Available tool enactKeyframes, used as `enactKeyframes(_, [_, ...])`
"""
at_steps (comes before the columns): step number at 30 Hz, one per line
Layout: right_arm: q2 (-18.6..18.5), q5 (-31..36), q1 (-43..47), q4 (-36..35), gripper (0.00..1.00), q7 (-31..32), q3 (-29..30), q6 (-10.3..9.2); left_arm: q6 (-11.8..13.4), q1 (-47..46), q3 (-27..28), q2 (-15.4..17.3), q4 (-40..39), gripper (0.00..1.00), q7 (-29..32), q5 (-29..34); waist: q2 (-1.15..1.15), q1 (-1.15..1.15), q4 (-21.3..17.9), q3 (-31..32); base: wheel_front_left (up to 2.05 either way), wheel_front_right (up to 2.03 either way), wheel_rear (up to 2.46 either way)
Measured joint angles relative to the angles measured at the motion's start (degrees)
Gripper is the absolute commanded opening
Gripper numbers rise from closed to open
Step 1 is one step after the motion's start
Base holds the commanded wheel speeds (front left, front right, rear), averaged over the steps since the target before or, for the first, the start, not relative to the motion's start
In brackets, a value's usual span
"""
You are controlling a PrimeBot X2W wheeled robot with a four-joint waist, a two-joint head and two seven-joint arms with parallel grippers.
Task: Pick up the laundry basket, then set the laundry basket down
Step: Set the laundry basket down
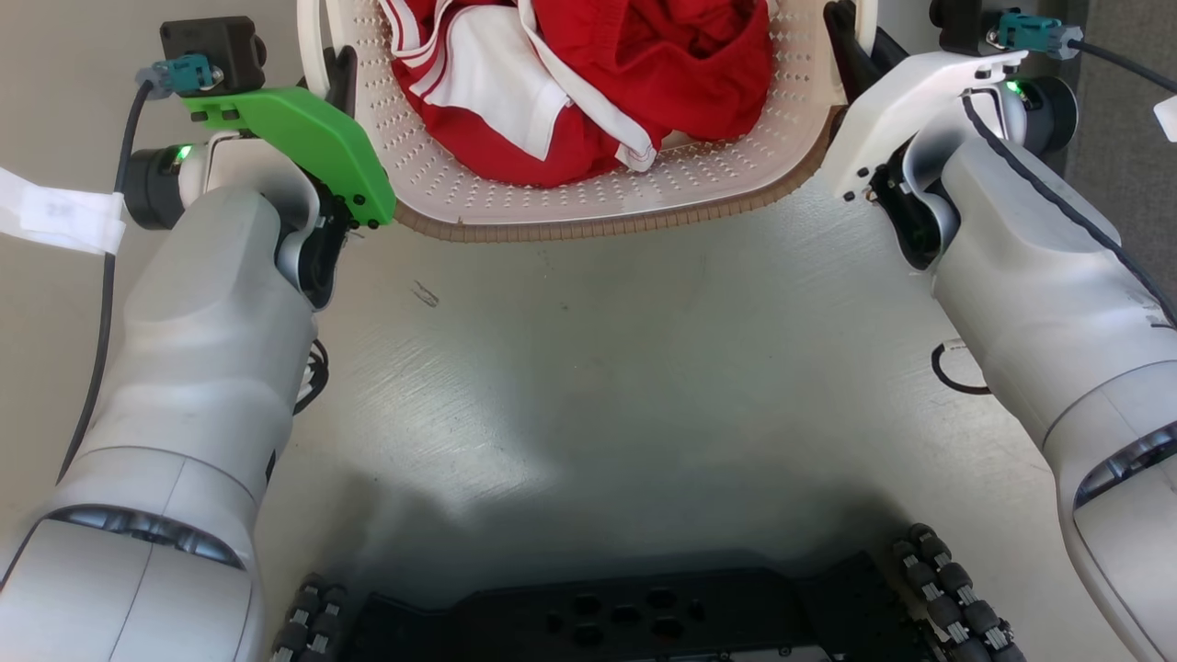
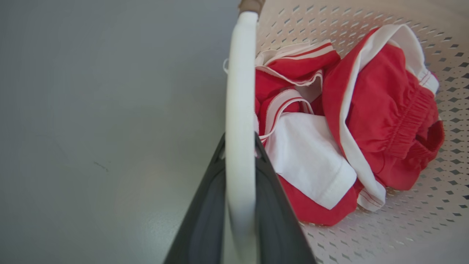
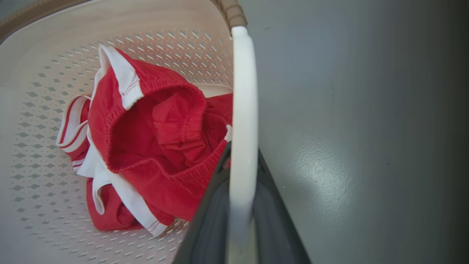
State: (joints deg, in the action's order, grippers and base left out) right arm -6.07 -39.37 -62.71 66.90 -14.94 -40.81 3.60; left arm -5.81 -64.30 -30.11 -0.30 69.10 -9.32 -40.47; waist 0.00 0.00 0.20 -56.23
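Laundry basket [image 1: 588,204] at 12 o'clock, cut by the top edge: cream perforated wall, brown rim. Red-and-white clothes [image 1: 644,74] piled inside. Left gripper [image 1: 342,75] at 11 o'clock, dark fingers against the basket's white side handle [image 1: 311,51]. A green bracket [image 1: 294,138] sits on its wrist. Right gripper [image 1: 841,41] at 1 o'clock, at the basket's other side, with a white bracket [image 1: 910,101] on its wrist. Grey floor [image 1: 598,368] at centre, with a small scuff. Dark robot base [image 1: 625,616] at 6 o'clock, roller wheels at both ends. White tape [image 1: 55,216] at 9 o'clock.

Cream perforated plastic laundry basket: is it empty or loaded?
Loaded, partly. Crumpled red-and-white clothes lie in the cream perforated plastic laundry basket, with bare perforated wall showing around them.
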Motion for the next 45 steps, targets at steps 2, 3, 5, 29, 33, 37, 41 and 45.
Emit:
enactKeyframes(2, [-0.1, 0.0, -0.1, 0.0, 0.0, -0.1, 0.0, 0.03, 0.0, -0.2, 0.0, -0.1, 0.3, 0.0, -0.3, 0.0, 0.0, 0.0, 0.0, -0.1, 0.0, 0.0, 0.0])
enactKeyframes(3, [-0.1, 0.0, -0.1, 0.0, 0.0, -0.2, 0.0, 0.1, -0.1, -0.2, 0.0, -0.1, 0.4, 0.0, -0.4, 0.0, 0.0, 0.0, 0.1, -0.1, 0.0, 0.0, 0.0])
enactKeyframes(5, [-0.2, 0.0, -0.1, 0.0, 0.0, -0.2, 0.0, 0.42, -0.1, -0.3, 0.0, -0.2, 0.4, 0.0, -0.4, 0.0, 0.0, 0.0, 0.1, -0.2, 0.0, 0.0, 0.0])
enactKeyframes(29, [-1.6, 1.7, 0.0, -1.8, 1.0, 0.1, -0.9, 1.94, -0.7, -0.6, -0.2, 1.5, 1.5, 1.0, -2.9, -0.2, 0.0, 0.0, 0.7, 1.4, 0.0, 0.0, 0.0])
enactKeyframes(33, [-1.8, 2.2, 0.8, -3.1, 1.0, 0.1, -0.5, 1.99, -0.7, -0.6, -1.5, 1.4, 0.9, 1.0, -3.4, 0.0, 0.0, 0.0, 0.8, 2.5, 0.0, 0.0, 0.0])
enactKeyframes(37, [-2.4, 2.5, 2.2, -4.5, 1.0, 0.1, 0.3, 2.4, -0.8, -0.5, -2.0, 1.4, 0.4, 1.0, -4.2, 0.2, 0.0, 0.0, 0.9, 4.2, 0.0, 0.0, 0.0])
enactKeyframes(41, [-3.5, 2.7, 3.3, -6.1, 1.0, 0.1, 1.8, 2.31, -0.8, -0.2, -2.5, 1.4, -0.2, 1.0, -4.9, 1.4, 0.0, 0.0, 0.9, 6.3, 0.0, 0.0, 0.0])
enactKeyframes(45, [-4.5, 3.6, 5.2, -8.1, 1.0, 0.1, 3.8, 0.82, -1.2, 1.0, -2.3, 1.4, -1.4, 1.0, -5.0, 1.8, 0.0, 0.0, 0.9, 8.9, 0.0, 0.0, 0.0])
